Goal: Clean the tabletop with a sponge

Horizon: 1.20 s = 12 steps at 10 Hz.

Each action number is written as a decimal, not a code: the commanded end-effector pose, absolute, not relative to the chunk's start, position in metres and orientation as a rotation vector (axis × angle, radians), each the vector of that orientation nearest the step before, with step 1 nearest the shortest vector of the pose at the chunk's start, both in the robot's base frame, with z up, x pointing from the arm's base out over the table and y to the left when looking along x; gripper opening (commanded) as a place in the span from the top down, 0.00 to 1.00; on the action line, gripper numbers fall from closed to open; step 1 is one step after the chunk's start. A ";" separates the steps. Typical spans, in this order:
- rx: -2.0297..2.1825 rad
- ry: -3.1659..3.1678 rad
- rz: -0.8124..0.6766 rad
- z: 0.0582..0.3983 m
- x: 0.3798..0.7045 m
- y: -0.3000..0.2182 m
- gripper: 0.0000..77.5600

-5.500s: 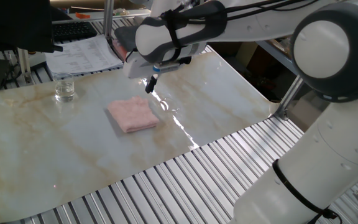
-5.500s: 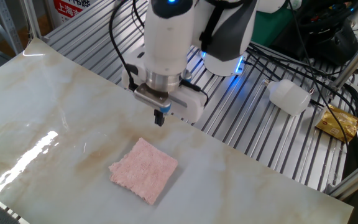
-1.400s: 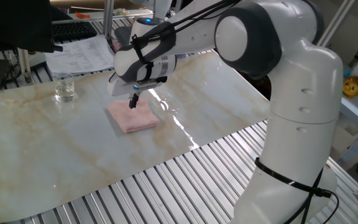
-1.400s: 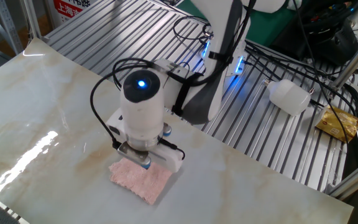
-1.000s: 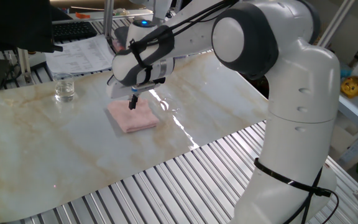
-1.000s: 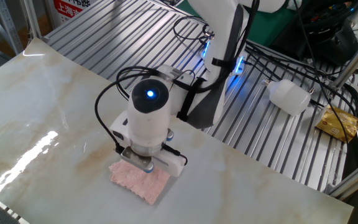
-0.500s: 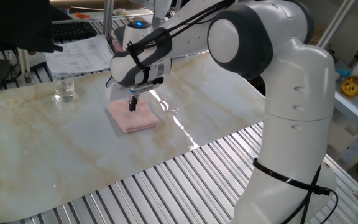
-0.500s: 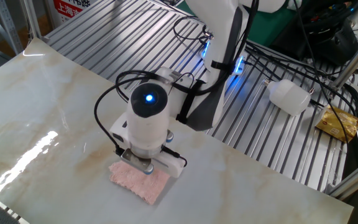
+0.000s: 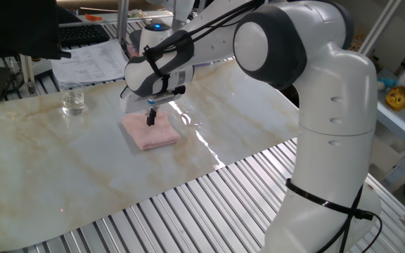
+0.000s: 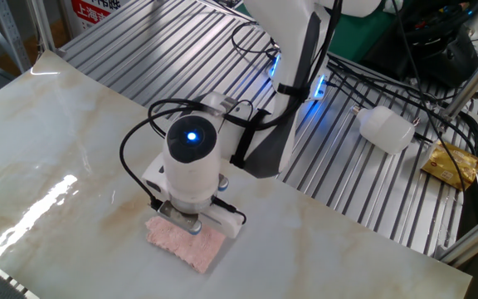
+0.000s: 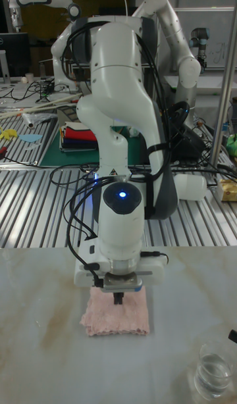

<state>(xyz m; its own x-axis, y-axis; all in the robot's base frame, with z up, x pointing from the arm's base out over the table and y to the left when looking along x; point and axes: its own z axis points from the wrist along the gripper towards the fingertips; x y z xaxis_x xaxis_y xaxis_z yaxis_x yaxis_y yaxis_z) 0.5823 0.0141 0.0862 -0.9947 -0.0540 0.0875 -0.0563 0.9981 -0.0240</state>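
The sponge (image 9: 150, 131) lies flat on the tabletop (image 9: 62, 169), a pale pink wrinkly square near the middle of the marble-look sheet. The pincer (image 9: 151, 119) points straight down at the sponge, its dark tips drawn close together at the pad's surface; whether they pinch the fabric cannot be told. From the tall fixed view a clear glass (image 11: 212, 371) stands on the desk to the right of the sponge, nearer the camera and well apart from it.
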 end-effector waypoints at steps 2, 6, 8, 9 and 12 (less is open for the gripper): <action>0.114 -3.057 0.033 0.086 0.583 0.009 1.00; 0.110 -3.062 0.031 0.083 0.578 0.016 1.00; 0.115 -3.060 0.034 0.082 0.578 0.017 1.00; 0.114 -3.060 0.035 0.082 0.578 0.016 1.00; 0.105 -3.057 0.042 0.081 0.578 0.016 1.00</action>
